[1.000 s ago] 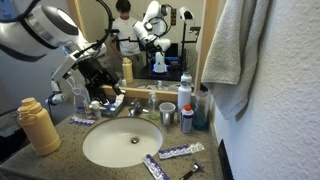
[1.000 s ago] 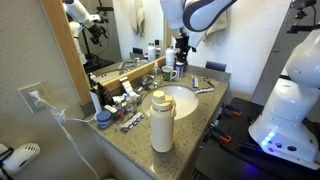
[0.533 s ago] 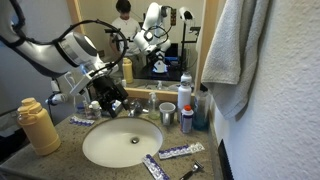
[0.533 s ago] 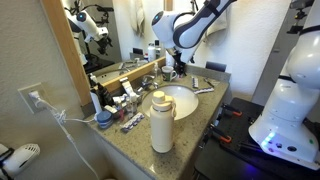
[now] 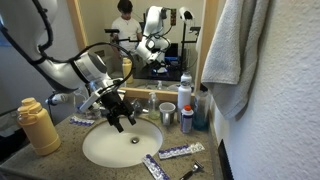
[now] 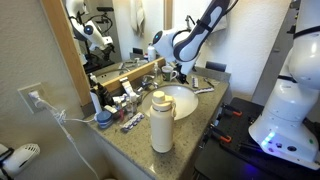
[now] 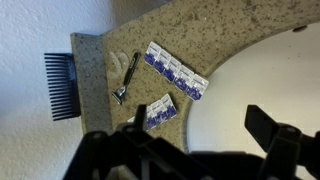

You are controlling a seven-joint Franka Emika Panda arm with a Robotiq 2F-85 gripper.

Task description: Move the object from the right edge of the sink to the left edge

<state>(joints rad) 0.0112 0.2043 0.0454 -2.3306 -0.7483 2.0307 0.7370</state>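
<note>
While the gripper (image 5: pixel 119 120) is held above the sink (image 5: pixel 100 152), fingers (image 7: pixel 270 130) spread and empty, the short purple-blue strip of packets (image 7: pixel 158 112) is seen untouched at the wrist view's centre.

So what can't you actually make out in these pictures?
Lettering on the shorter strip and the longer strip of packets: blurred in the wrist view.
Gripper: its fingers are dark silhouettes, cut off by the wrist view's bottom edge.
Sink: its drain falls outside the wrist view.
Razor: too small in an exterior view.
</note>
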